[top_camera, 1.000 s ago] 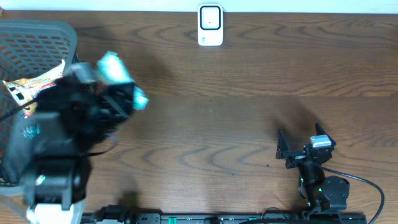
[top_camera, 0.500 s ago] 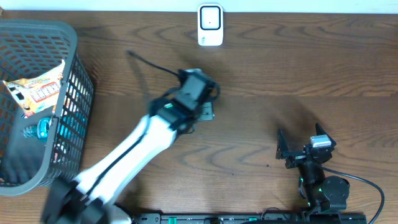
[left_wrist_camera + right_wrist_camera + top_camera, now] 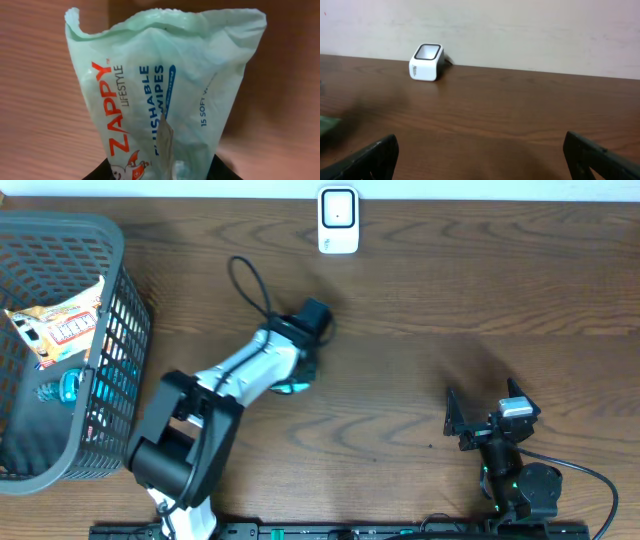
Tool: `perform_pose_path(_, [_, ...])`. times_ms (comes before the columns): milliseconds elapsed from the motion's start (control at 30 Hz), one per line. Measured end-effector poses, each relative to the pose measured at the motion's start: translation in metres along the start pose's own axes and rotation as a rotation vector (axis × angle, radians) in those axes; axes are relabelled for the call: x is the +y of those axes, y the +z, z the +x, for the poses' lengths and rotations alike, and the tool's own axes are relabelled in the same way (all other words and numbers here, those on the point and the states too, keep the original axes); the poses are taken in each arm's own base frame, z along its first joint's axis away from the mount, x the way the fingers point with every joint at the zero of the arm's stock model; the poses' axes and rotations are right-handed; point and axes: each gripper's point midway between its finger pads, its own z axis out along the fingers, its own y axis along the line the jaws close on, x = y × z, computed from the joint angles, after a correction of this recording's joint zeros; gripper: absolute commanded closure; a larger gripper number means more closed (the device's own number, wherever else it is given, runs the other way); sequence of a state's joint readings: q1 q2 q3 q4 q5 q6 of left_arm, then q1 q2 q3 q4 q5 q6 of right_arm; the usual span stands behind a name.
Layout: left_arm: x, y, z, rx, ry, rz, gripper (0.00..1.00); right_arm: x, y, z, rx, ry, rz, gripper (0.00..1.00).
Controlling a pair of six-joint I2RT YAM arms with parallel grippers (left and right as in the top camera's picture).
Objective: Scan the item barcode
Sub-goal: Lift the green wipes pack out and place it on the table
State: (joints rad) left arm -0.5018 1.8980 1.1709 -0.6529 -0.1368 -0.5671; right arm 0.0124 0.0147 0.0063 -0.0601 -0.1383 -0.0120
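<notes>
A pale green pack of Zappy flushable wipes [image 3: 165, 85] fills the left wrist view, crumpled and standing up from the jaws. My left gripper [image 3: 162, 175] is shut on its lower end, with the black fingers [image 3: 102, 172] showing at either side. From overhead the left gripper [image 3: 300, 362] hangs over the table's middle, and the arm hides the pack. The white barcode scanner [image 3: 338, 220] stands at the table's far edge, also seen as a small white box [image 3: 426, 62] in the right wrist view. My right gripper [image 3: 480, 418] sits near the front right, open and empty [image 3: 485, 157].
A dark mesh basket [image 3: 115, 250] stands at the left edge, holding an orange snack packet [image 3: 60, 320] and a blue item [image 3: 68, 387]. A black cable [image 3: 250, 285] loops off the left arm. Bare wood lies between the arm and the scanner.
The left arm has swung from over the basket to the table's middle, carrying the wipes pack. The right arm has not moved.
</notes>
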Motion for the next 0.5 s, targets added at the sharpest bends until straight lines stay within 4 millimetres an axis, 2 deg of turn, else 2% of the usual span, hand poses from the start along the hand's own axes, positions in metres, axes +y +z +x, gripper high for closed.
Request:
perform_pose_path(133, [0.023,0.004,-0.020,-0.037,-0.050,-0.033,0.63,0.000,0.000,0.000,0.000,0.000,0.000,0.01])
perform_pose_path(267, [0.029,0.004,-0.020,-0.032,-0.043,-0.052,0.51,0.000,0.000,0.000,0.000,0.000,0.000,0.01])
perform_pose_path(300, [0.030,0.004,-0.019,-0.027,-0.039,-0.055,0.43,0.000,0.000,0.000,0.000,0.000,0.000,0.01])
perform_pose_path(333, [0.030,0.004,-0.017,-0.023,-0.029,-0.059,0.39,0.000,0.000,0.000,0.000,0.000,0.000,0.01])
perform_pose_path(367, [0.031,0.004,-0.016,-0.018,-0.023,-0.061,0.21,0.000,0.000,0.000,-0.001,0.000,0.000,0.01])
perform_pose_path(500, [0.040,-0.005,-0.007,0.015,0.004,-0.087,0.19,0.000,0.000,0.000,0.000,0.000,0.000,0.01])
